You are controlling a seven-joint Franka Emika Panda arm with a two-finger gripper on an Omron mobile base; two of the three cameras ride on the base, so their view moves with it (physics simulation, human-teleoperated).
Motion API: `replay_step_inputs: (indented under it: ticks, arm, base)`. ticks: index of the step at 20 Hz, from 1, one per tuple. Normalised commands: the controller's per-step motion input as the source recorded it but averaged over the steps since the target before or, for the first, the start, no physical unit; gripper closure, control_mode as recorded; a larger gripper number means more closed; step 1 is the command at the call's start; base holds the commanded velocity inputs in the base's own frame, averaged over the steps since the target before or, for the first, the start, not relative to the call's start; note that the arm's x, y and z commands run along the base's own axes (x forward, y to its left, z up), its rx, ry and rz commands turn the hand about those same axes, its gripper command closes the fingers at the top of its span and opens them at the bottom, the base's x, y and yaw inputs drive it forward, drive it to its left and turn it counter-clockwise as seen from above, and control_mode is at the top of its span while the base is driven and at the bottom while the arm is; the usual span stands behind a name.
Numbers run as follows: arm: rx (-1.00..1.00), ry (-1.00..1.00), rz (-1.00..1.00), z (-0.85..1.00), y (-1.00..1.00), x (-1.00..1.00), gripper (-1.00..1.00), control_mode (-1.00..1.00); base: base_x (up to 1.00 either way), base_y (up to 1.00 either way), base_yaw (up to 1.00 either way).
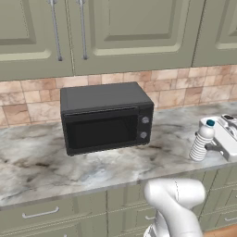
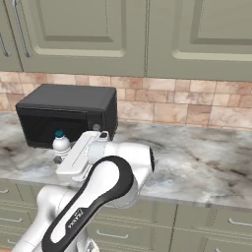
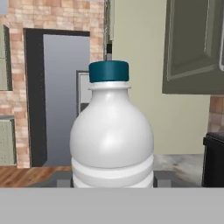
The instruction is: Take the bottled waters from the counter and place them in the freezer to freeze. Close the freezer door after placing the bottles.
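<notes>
- The clear whitish ribbed bottle (image 1: 202, 141) with its dark blue cap (image 3: 109, 71) is held upright in the gripper, lifted off the counter (image 1: 92, 171), in front of the black microwave (image 1: 105, 117).
- In the hand view it sits dead centre and very close, its round shoulder between the two dark finger tips (image 3: 162, 178) that peek out low at either side of its body.
- The gripper (image 1: 214, 144) comes in level from the right in the left base view, holding the bottle's ribbed middle.
- Jaws: they are closed on either side of the bottle, holding it.
- Step in hand, as I judge it: carrying the first bottle, already grasped and lifted, so the task is in its early part; nothing is in the freezer yet.
- Next move calls for a steady carry away from the counter towards the freezer, so the bottle does not tip.
- The worktop is grey-white marble with brownish veins, flat and bare below the bottle, with olive-green drawers (image 1: 41, 214) under it.
- Behind runs a tan brick-pattern backsplash (image 2: 172, 106), and olive upper cabinets (image 2: 88, 34) hang above.
- Beyond the bottle the hand view looks across the room: a grey doorway (image 3: 61, 96) in a dark frame, a cream wall and wood floor (image 3: 26, 173).
</notes>
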Motion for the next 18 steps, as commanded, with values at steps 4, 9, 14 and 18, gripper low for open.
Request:
replay_step_inputs:
  ticks: [4, 9, 14, 18]
  arm:
    - [0.00, 0.00, 0.00, 0.00, 0.04, 0.00, 1.00, -1.00]
    - [0.00, 0.00, 0.00, 0.00, 0.00, -0.01, 1.00, 1.00]
    - [0.00, 0.00, 0.00, 0.00, 0.00, 0.00, 1.00, 1.00]
    - [0.00, 0.00, 0.00, 0.00, 0.00, 0.00, 1.00, 1.00]
  base:
    - [0.00, 0.00, 0.00]
    - [-0.33, 0.06, 0.00]
    - [-0.83, 0.33, 0.09]
    - [-0.67, 0.64, 0.33]
